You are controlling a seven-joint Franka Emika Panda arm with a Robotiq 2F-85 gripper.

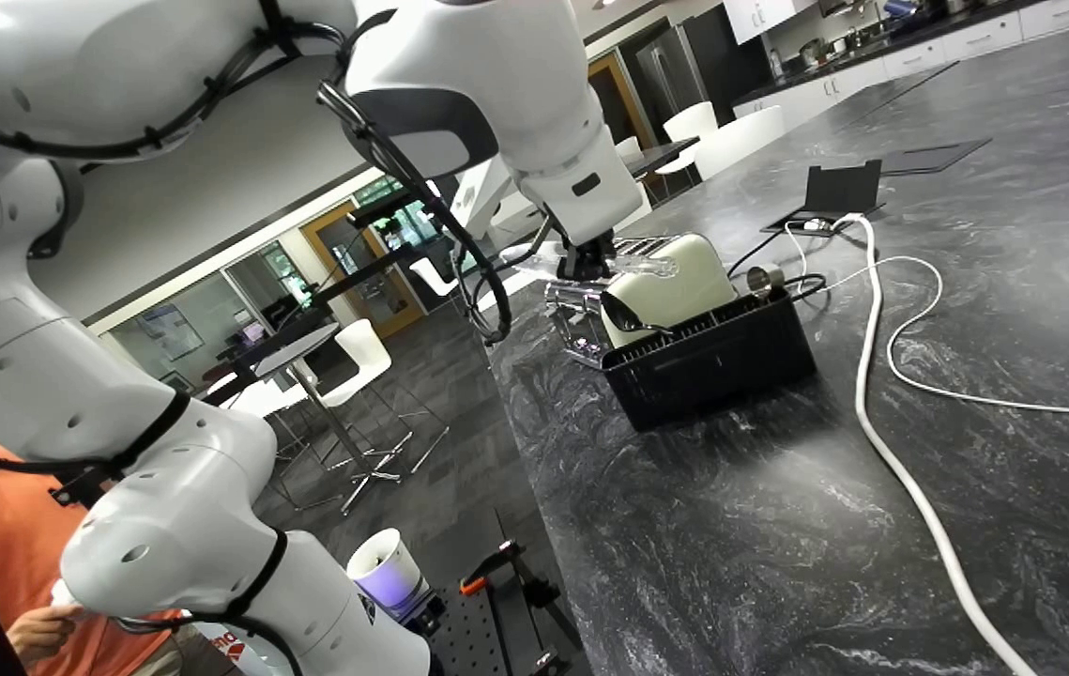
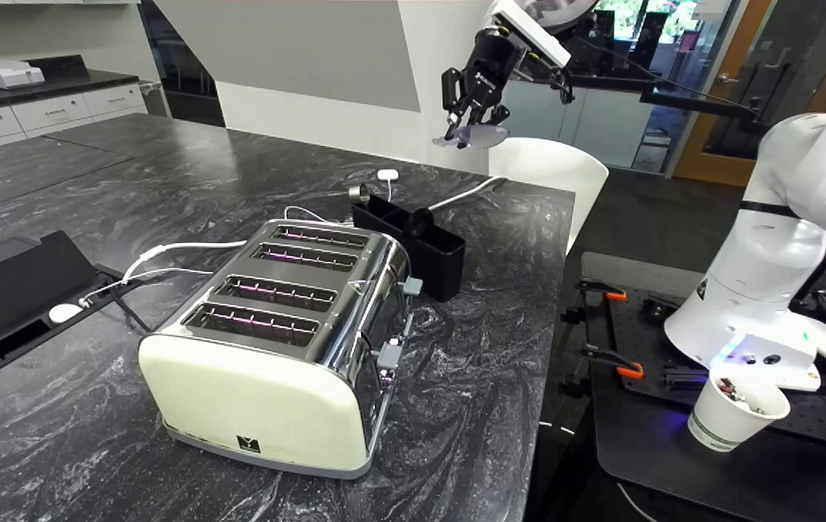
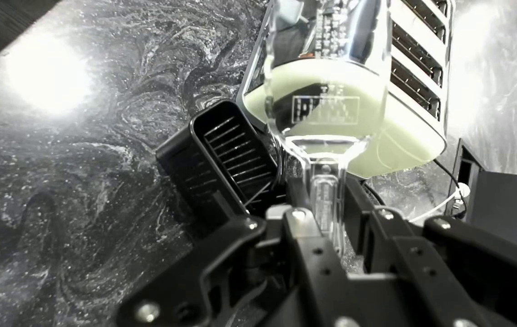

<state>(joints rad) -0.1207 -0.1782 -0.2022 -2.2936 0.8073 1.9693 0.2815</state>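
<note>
Exterior view: white chairs (image 1: 740,141) beyond a dark marbled worktop (image 1: 750,535); wrist view: fingers (image 3: 357,213) nearly closed, gripping a clear utensil (image 3: 326,111).

- From here, the cream-and-chrome box-shaped metal toaster (image 2: 246,409) stands on the black marbled flat table (image 2: 485,406), left of centre in an exterior view.
- Just beyond it, near the middle of that frame, stands the black oblong plastic caddy (image 2: 444,272); the small round silver metal cup (image 2: 359,193) is at its far-left end.
- At the left edge, left of the toaster, lies the black rectangular flip-lid outlet box (image 2: 28,290).
- In the wrist view, the clear spoon-shaped plastic scoop (image 3: 328,113) sits in the black two-fingered metal gripper (image 3: 326,196), in front of the toaster, the caddy to its lower left.
</note>
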